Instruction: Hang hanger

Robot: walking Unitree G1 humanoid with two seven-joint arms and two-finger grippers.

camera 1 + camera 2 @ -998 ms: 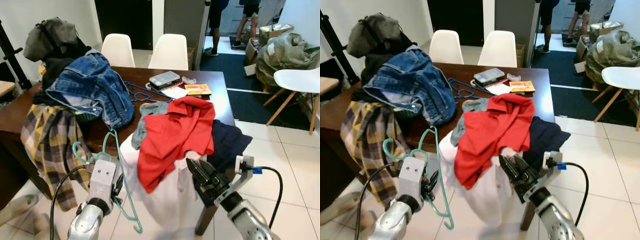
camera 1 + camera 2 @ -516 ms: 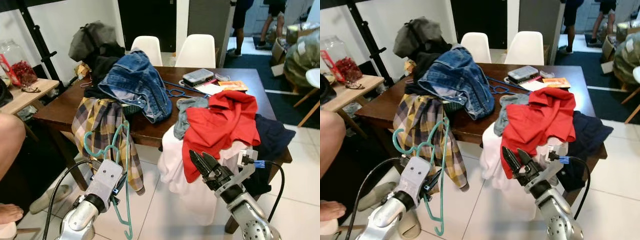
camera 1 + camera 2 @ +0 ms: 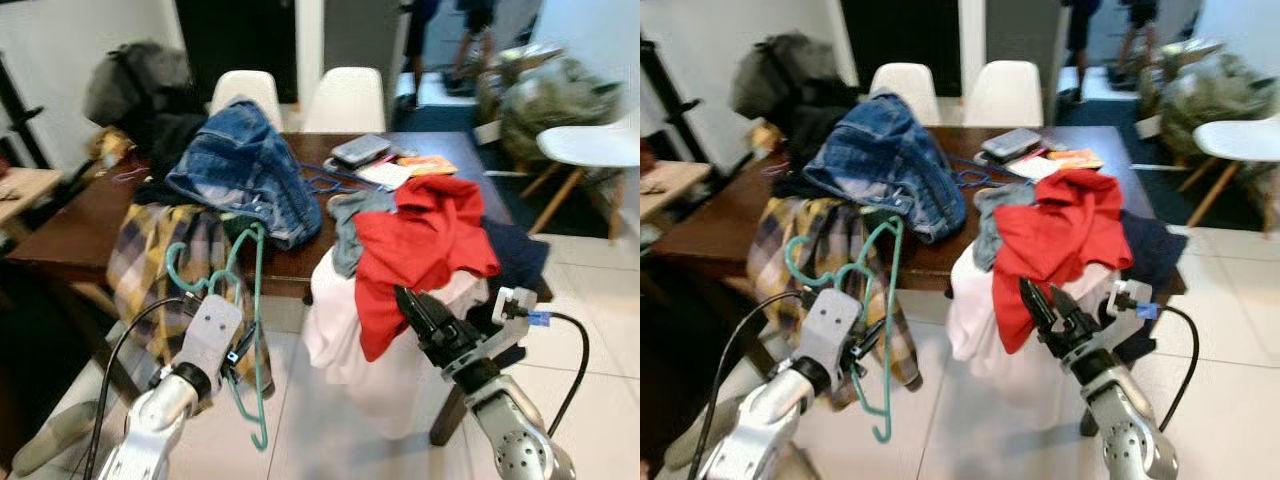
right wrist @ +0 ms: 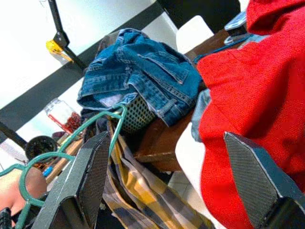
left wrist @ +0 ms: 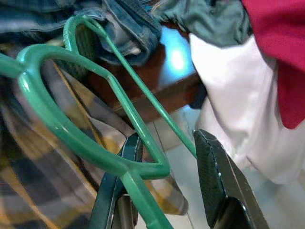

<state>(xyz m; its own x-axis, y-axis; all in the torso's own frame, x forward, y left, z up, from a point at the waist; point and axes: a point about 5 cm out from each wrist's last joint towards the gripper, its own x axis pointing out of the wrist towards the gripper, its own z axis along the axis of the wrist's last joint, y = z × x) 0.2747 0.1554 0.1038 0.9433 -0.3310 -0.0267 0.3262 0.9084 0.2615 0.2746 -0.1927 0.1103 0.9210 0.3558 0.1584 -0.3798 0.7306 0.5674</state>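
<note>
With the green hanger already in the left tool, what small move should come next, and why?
Probably keep the left tool shut on the green hanger and turn away from the table to look for a rail. The hanger hangs free beside the plaid shirt, nothing here offers a place to hook it, and the right tool is open and empty.

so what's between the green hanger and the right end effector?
In the left eye view, white cloth hanging off the table edge, under the red garment, lies between the green hanger in the left end effector and the right end effector.
</note>
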